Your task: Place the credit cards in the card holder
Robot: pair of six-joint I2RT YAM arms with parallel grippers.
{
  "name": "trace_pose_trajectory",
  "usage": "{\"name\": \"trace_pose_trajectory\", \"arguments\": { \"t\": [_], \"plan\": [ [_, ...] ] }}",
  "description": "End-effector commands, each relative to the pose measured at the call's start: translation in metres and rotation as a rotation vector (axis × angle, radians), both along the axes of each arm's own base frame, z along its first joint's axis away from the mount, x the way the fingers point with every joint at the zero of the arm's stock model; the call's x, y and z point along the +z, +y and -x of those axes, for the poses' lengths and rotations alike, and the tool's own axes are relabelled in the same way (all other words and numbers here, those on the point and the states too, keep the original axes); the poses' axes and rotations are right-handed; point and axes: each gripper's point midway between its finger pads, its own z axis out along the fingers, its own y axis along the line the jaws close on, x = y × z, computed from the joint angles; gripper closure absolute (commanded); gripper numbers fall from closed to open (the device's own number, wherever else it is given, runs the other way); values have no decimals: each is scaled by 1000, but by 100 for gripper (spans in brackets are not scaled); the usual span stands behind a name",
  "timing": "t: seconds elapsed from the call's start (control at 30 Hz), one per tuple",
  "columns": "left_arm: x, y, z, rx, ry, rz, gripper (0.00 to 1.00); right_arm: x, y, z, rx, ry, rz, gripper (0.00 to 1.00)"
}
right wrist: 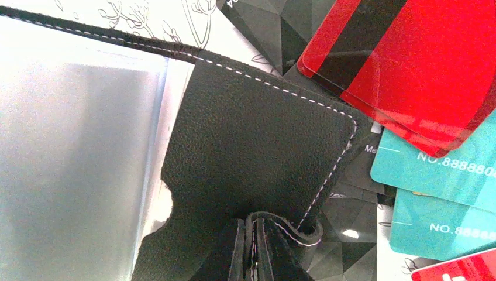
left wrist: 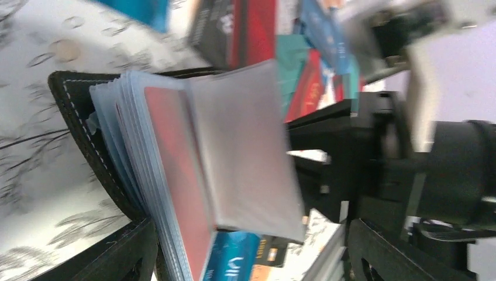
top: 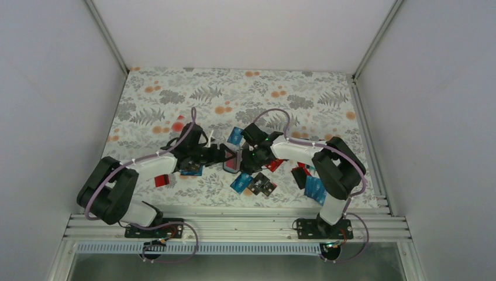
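The card holder (top: 232, 159) sits between the two arms, about midway between the desk's (top: 175, 99) left and right edges and closer to the near edge than the far one. It is spread open, and its clear sleeves (left wrist: 245, 146) fan out from the black stitched cover. One sleeve shows a red card (left wrist: 175, 175) inside.

The right fingers (top: 244, 159) are closed tight on the holder's black cover; the right wrist view shows the leather pinched at the bottom of the picture. The left fingers (left wrist: 409, 260) stand wide apart, one on each side of the fanned sleeves. The one nearer the right arm is clear of the sleeves, and I cannot tell whether the other touches the cover.

Loose credit cards (top: 240, 182) lie around the holder on the floral cloth. A blue one lies just beyond it toward the far edge, and black ones (top: 261, 184) lie toward the near edge. More blue cards (top: 314, 188) lie by the right arm, near the right edge. Another red card (top: 162, 181) lies beside the left arm. Close under the right wrist are a red card with a black stripe (right wrist: 409, 64) and teal cards (right wrist: 438, 164) with white numbers.
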Motion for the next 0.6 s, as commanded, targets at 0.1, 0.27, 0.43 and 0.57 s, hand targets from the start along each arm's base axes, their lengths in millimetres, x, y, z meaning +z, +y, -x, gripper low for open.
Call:
{"name": "trace_pose_trajectory", "arguments": {
  "t": [0.1, 0.27, 0.43, 0.57],
  "plan": [
    [49, -29, -4, -91, -106, 149, 19, -25, 13, 13, 34, 51, -4, 96],
    [38, -42, -1, -125, -87, 151, 22, -23, 9, 13, 21, 43, 3, 96],
    [32, -60, 0, -150, -70, 150, 24, -17, 1, 12, -1, 27, 7, 96],
    [28, -73, 1, -163, -56, 151, 24, -12, -8, 9, -29, 12, 2, 96]
  ]
}}
